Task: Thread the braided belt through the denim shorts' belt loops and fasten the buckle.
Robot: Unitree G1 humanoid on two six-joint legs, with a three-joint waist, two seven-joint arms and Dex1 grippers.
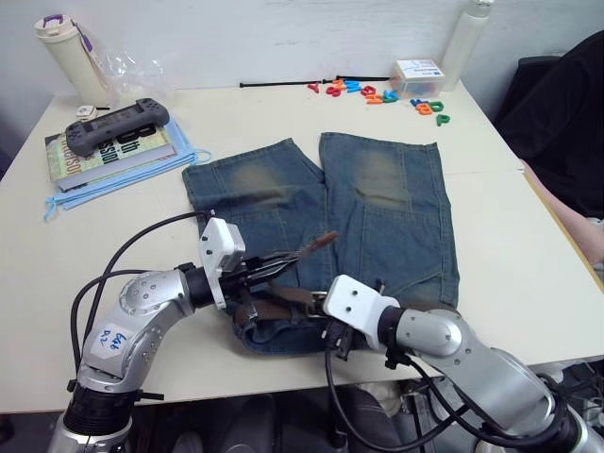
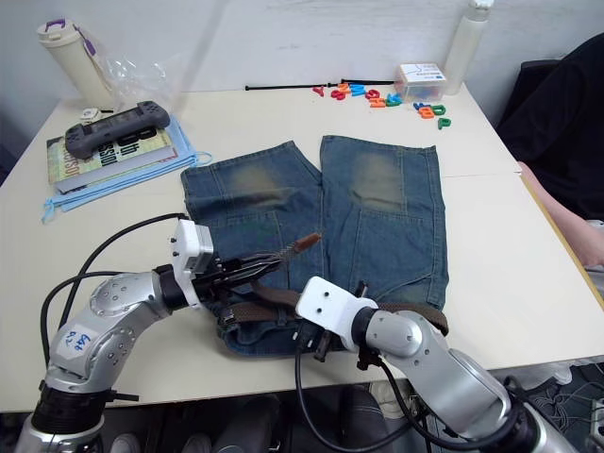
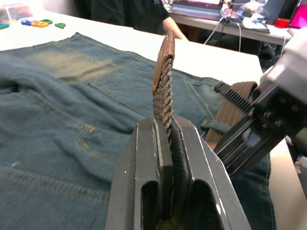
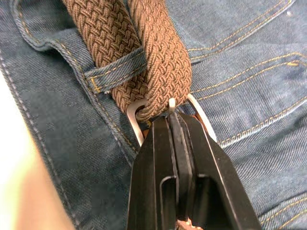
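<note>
braided belt (image 1: 283, 300) on denim shorts (image 1: 377, 217) — left end effector (image 1: 276, 266) pinching its tip, right end effector (image 4: 173, 125) pinching buckle (image 4: 169, 111) — cream table (image 1: 528, 236)

We see the belt (image 4: 158, 62) as coarse woven cord, matt, tipped with smooth tan leather. Its buckle (image 4: 168, 112) is shiny bare metal. The shorts (image 1: 377, 217) are faded denim with raised stitching. The table (image 1: 528, 245) looks smooth and matt.

The cream desk (image 1: 528, 245) carries the denim shorts (image 1: 377, 226); left of them blue face masks, behind them coloured letters (image 1: 377, 94).
</note>
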